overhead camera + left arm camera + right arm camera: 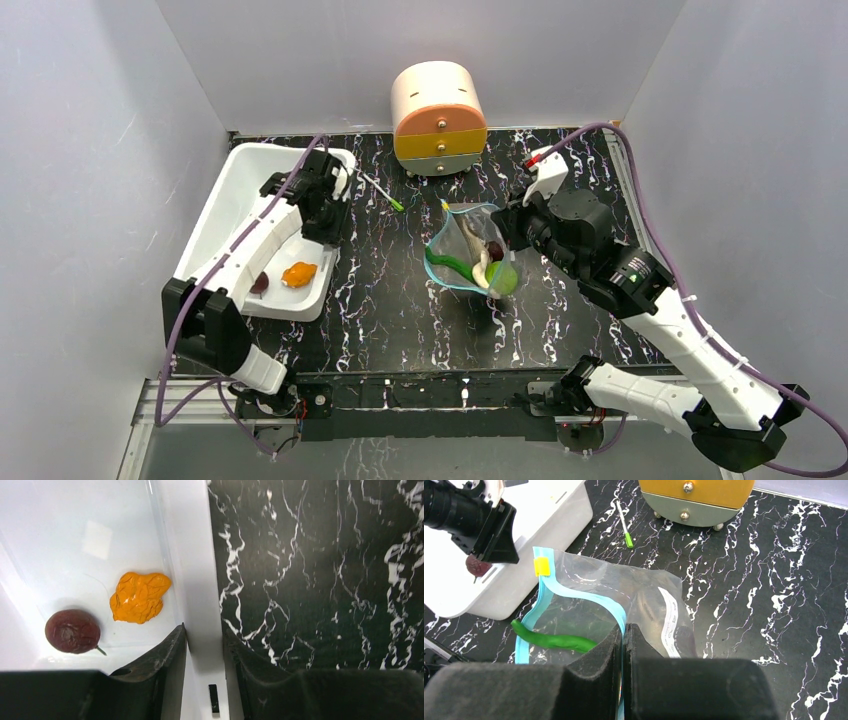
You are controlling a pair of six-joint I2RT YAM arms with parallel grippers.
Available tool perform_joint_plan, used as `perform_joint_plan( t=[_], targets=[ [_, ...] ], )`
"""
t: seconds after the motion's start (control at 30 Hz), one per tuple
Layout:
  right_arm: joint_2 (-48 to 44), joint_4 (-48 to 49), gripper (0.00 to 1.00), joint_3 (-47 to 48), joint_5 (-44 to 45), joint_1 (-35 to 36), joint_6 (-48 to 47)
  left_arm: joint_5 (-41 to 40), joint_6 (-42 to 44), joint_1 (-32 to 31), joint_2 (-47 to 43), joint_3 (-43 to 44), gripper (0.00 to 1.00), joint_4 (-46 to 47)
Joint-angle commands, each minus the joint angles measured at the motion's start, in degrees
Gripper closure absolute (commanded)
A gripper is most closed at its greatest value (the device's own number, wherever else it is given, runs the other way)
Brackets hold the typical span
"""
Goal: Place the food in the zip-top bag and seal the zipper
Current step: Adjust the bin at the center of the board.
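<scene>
Top view first: the zip-top bag (pixel 462 235) lies mid-table, mouth gaping. The green pepper (pixel 452 266), the fish (pixel 480 265) and the lime-green fruit (pixel 503 279) are already inside. So is a dark piece I cannot name. The orange lump (pixel 299 273) and the dark purple-brown ball (pixel 259 284) sit in the white tub (pixel 240 190) on the left, well apart from the bag. So I judge the loading well along, with two pieces to go and nothing sealed. The left gripper (pixel 325 232) is at the tub's right wall, and the right gripper (pixel 503 232) is at the bag's right edge.

Left wrist: the jaws straddle the tub wall, one inside and one outside, pressed to both faces. It looks like a pinch on the wall, with no food held. Lump and ball lie just beyond.

Right wrist: the fingers are closed tight on the bag's mouth edge. The teal zipper (pixel 589 597) curves away in two separate strips, clearly unsealed. The plastic is crinkly and clear, and the pepper pokes out past the mouth.
</scene>
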Motion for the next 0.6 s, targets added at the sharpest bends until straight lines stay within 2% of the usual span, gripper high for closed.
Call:
perform_joint_plan(
  t=[0.0,0.13,0.23,0.57],
  targets=[
    [-0.2,5.3,1.00,4.0,-0.7,0.0,-2.4,-0.7,2.3,-2.1,-7.2,-2.1,0.90,-7.5],
    [-0.4,5.9,1.00,3.7,-0.4,0.0,-3.3,2.1,10.0,-3.1,-13.3,-7.1,0.93,-6.2],
    [-0.3,7.0,1.00,3.2,-0.8,0.0,-3.7,-1.3,14.5,-3.6,-14.5,-9.5,1.00,-8.0],
    [-0.2,9.4,1.00,1.5,-1.5,0.0,-3.8,-2.2,28.9,-3.7,-19.7,-16.5,0.97,-8.8]
  ],
)
